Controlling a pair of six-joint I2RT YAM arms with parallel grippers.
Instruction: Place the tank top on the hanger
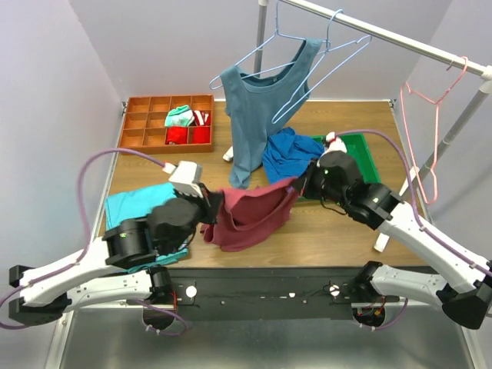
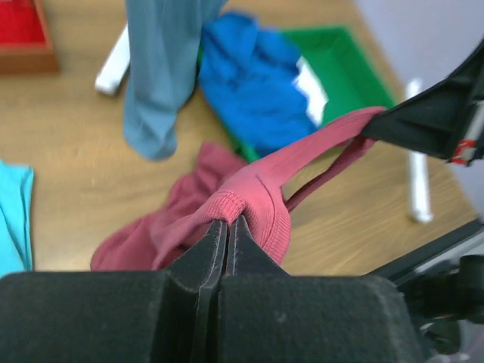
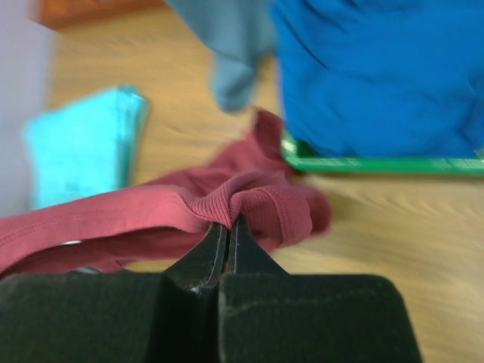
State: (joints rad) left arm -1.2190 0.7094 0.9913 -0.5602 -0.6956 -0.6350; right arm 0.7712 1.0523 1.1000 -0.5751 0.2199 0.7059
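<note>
Top external: the maroon tank top [image 1: 252, 215] stretches between the left gripper [image 1: 210, 204] and the right gripper [image 1: 301, 187], its body sagging onto the table [image 1: 338, 231]; the bare light-blue hanger [image 1: 339, 64] hangs on the rail [image 1: 400, 42]. Left wrist: jaws pressed together, pinching a ribbed strap. Right wrist: jaws likewise pinch the ribbed edge.

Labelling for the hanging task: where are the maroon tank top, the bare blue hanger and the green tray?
tank top [image 1: 250, 217]: top view, mid body
hanger [image 1: 338, 65]: top view, bottom bar
tray [image 1: 367, 154]: top view, bare floor

Robot lab bay (plain lilac walls [image 1: 46, 92] around a wooden table [image 1: 307, 238]) with a garment rail [image 1: 400, 38].
</note>
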